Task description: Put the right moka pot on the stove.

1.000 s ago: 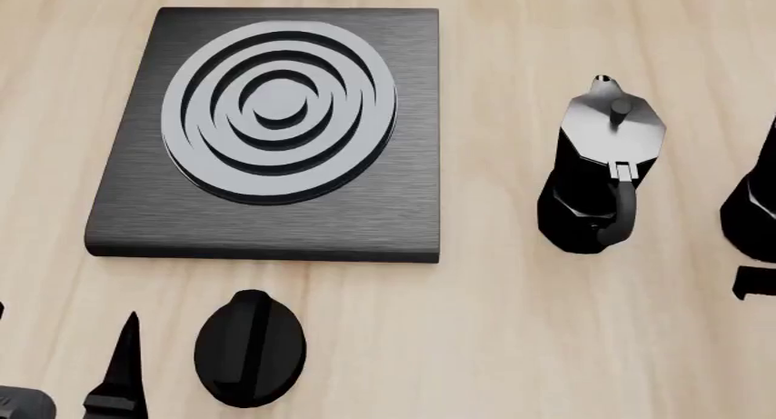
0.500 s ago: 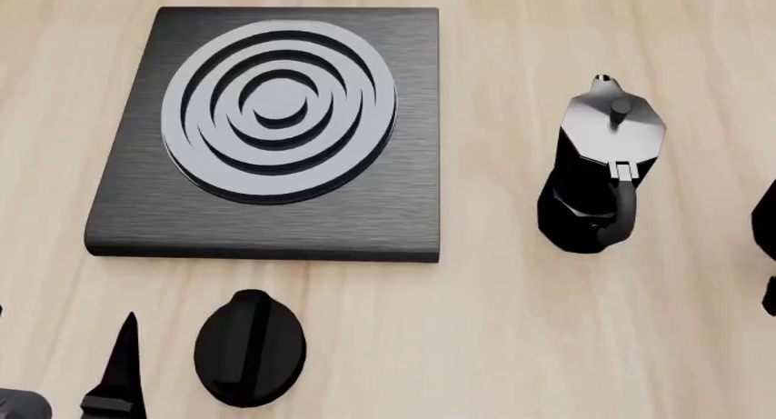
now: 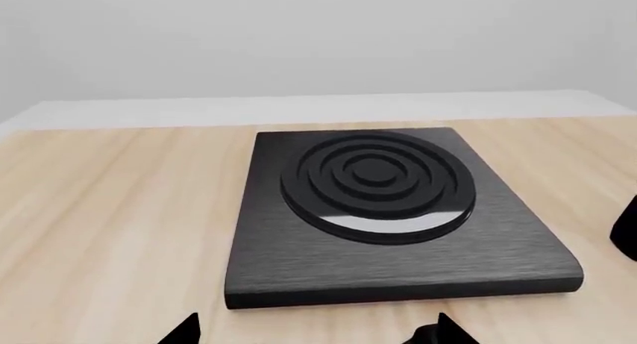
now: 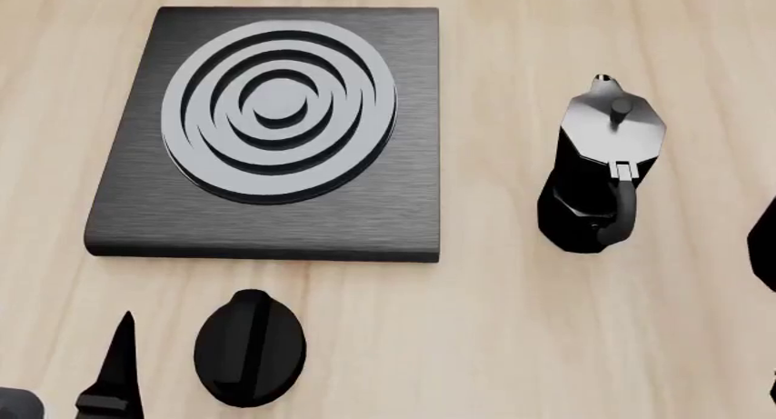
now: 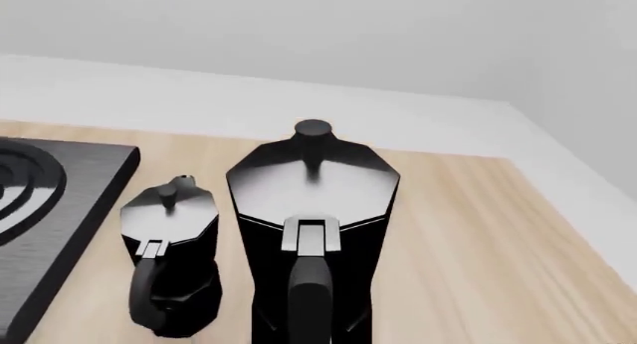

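Standing upright, right moka pot (image 5: 312, 232), off stove (image 4: 273, 133)

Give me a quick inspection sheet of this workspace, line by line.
Surface: light wooden table.
Job's things: right moka pot upright, lid shut, mostly beyond the head view's right edge; stove bare, nothing on the burner.
Clutter: second moka pot upright between the stove and the right pot; black oval knob in front of the stove.
Claws: left claw open, low before the stove; right claw gripping the right pot's handle.
Cables: nothing seen.
Surroundings: plain pale wall.
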{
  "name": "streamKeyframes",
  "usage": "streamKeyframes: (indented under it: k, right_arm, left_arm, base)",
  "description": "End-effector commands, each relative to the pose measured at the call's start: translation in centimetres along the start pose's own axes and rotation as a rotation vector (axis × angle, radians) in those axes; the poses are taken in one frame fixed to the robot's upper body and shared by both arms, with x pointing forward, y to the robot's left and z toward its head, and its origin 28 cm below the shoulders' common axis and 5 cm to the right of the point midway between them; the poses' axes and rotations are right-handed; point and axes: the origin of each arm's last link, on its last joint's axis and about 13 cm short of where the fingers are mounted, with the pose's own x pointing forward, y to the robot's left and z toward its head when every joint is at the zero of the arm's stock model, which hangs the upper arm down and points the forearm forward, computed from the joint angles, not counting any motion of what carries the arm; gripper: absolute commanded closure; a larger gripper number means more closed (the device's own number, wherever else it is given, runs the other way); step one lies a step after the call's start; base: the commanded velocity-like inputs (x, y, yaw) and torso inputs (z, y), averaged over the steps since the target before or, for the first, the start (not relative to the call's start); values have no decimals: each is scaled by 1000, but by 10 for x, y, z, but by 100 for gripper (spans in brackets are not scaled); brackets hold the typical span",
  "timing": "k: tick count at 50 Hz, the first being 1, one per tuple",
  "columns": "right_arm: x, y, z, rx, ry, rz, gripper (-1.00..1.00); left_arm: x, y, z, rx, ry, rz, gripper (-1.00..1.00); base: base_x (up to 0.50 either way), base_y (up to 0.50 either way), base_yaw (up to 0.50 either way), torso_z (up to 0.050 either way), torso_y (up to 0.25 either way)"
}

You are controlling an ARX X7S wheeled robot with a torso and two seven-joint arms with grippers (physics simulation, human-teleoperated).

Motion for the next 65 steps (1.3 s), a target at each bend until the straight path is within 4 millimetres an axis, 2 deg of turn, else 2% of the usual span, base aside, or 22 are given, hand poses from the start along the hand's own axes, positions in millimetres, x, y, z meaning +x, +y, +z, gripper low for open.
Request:
streamKeyframes:
  k: [1, 5, 6, 8, 10, 11, 12, 17, 36, 65]
  right_arm:
    - [-29, 7, 0, -49, -40, 1, 100]
    - [-35, 9, 1, -50, -42, 9, 100]
    - [-35, 8, 12, -51, -40, 11, 100]
    - [-38, 11, 5, -51, -42, 18, 100]
    - [-39, 11, 14, -55, -45, 20, 100]
    - [-42, 15, 0, -56, -47, 28, 100]
    - [-44, 16, -1, -59, -48, 35, 100]
    - [-52, 22, 2, -37, -68, 86, 100]
    - [-62, 46, 7, -82, -89, 209, 100]
    - [-51, 87, 13, -116, -133, 421, 100]
  left_arm:
    - [0, 0, 0, -4, 1, 0, -100]
    - [0, 0, 1, -4, 0, 1, -100]
    - [0, 0, 1, -4, 0, 1, -100]
    - [0, 0, -1, -5, 0, 1, -100]
    - [0, 0, 0, -4, -2, 1, -100]
    - [0, 0, 0, -5, -2, 1, -100]
    - [0, 0, 0, -5, -2, 1, -100]
    - [0, 0, 0, -5, 0, 5, -100]
    - [1, 1, 0, -8, 0, 7, -100]
    - [0, 1, 0, -13, -3, 8, -100]
  base:
    - [0, 0, 0, 0, 0]
    - [0, 0, 0, 0, 0]
    - [0, 0, 0, 0, 0]
    - [0, 0, 0, 0, 5]
    - [0, 0, 0, 0, 0]
    - [0, 0, 0, 0, 0]
    - [0, 0, 0, 0, 0]
    - [0, 0, 0, 0, 0]
    - [0, 0, 0, 0, 1]
    - [0, 0, 0, 1, 0]
